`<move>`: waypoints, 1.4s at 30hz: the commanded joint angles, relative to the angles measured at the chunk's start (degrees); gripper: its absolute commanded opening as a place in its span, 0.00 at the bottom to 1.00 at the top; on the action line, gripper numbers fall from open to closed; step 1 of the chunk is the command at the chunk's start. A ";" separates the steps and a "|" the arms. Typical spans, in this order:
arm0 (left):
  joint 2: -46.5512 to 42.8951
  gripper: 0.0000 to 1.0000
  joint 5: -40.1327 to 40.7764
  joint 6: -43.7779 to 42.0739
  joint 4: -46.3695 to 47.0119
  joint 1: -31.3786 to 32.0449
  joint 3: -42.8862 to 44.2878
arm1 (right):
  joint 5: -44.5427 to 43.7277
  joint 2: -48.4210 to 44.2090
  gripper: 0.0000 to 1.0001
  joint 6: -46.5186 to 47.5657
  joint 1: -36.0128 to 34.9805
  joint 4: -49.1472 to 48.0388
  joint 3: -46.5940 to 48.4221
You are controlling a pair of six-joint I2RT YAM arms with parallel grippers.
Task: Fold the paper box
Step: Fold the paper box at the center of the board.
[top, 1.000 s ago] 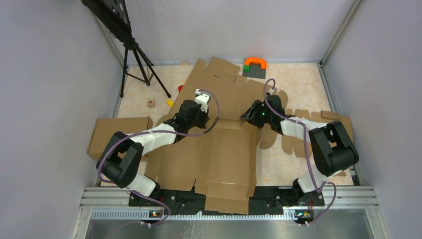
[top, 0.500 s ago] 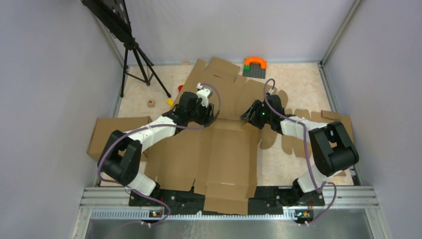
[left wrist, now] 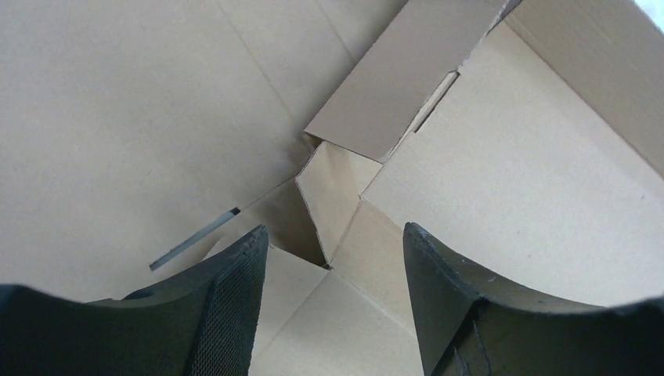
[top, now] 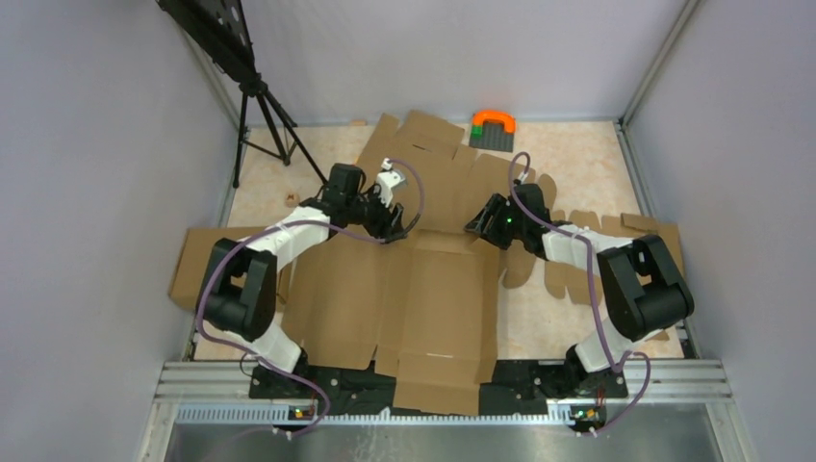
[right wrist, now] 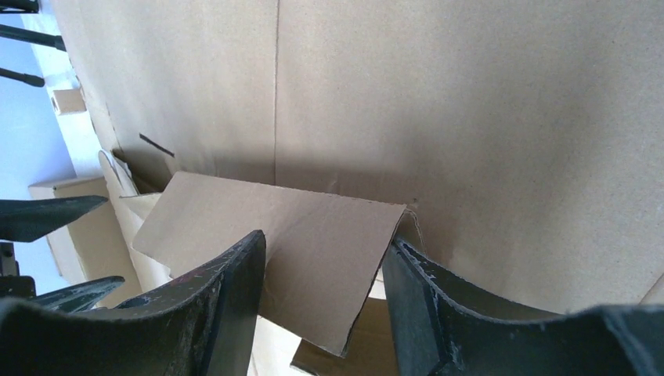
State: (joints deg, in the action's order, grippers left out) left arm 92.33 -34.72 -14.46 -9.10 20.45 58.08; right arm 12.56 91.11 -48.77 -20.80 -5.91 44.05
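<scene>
- One beige, marbled table top (top: 587,164) is seen from above, walled in by pale grey panels.
- Most of its middle is covered by the paper box (top: 433,289), a large brown corrugated cardboard die-cut sheet with flaps, slits and crease lines. It is spread mostly flat from the near edge between the arm bases to the far side, with a cross flap raised near the middle.
- One smaller plain brown cardboard slab (top: 197,260) is laid flat at the left, partly under the left arm.
- Over the left middle of the sheet, the left gripper (left wrist: 335,231) is held with its fingers apart. Nothing is clamped between them, and a folded corner of the box is seen below the gap.
- Facing it at the right end of the raised flap, the right gripper (right wrist: 322,241) is likewise held with its fingers spread. A raised flap of the box is seen across the gap; contact with it cannot be told.
- One black tripod (top: 274,125) is stood at the far left corner.
- One orange arch on a grey base (top: 493,120) is set at the far edge, beside the sheet.
- One small wooden block (top: 292,199) is left near the tripod's feet.
</scene>
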 commanded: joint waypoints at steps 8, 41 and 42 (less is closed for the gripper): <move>6.56 0.65 -1.78 -13.03 -6.49 2.72 8.80 | 1.77 -1.50 0.56 1.43 0.05 -0.07 2.81; -0.87 0.00 14.78 -20.04 -4.52 11.65 0.63 | 2.34 -2.45 0.60 1.38 0.31 1.89 2.82; -1.85 0.00 15.95 -19.97 -2.89 12.35 -0.89 | 2.20 -2.55 0.61 1.38 0.32 2.01 2.67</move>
State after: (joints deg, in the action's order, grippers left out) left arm 95.31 -24.51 -34.44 -17.96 29.95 61.76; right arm 14.31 91.11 -47.68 -20.71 -4.60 44.80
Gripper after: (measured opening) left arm 0.007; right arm 0.592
